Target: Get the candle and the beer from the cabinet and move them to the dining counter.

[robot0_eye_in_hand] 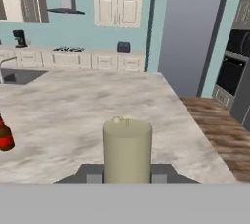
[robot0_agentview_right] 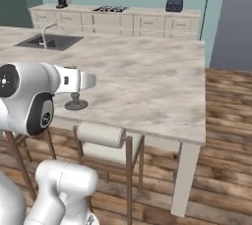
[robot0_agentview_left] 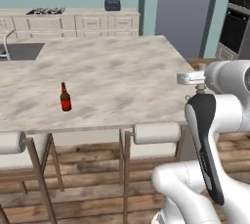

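Beer (robot0_agentview_left: pixel 65 98) stands on the tabletop (robot0_agentview_left: pixel 122 76), left of frame. End effector (robot0_eye_in_hand: pixel 127 176) grips the candle (robot0_eye_in_hand: pixel 127 149), bottom centre; next, lower and release it.

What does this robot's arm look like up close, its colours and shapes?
The arm is glossy white, built of rounded, bulbous segments with dark, near-black panels and bands at the joints. One round joint cap is black with a small white mark. The finger tips are small grey blocks.

The white arm with dark joints rises from the base, elbow bent high, forearm reaching level over the marbled stone counter's (robot0_agentview_left: pixel 112 71) near edge. Its hand (robot0_eye_in_hand: pixel 127 178) is closed (fingers low either side) around the slim beige candle (robot0_eye_in_hand: pixel 127 149), held upright.
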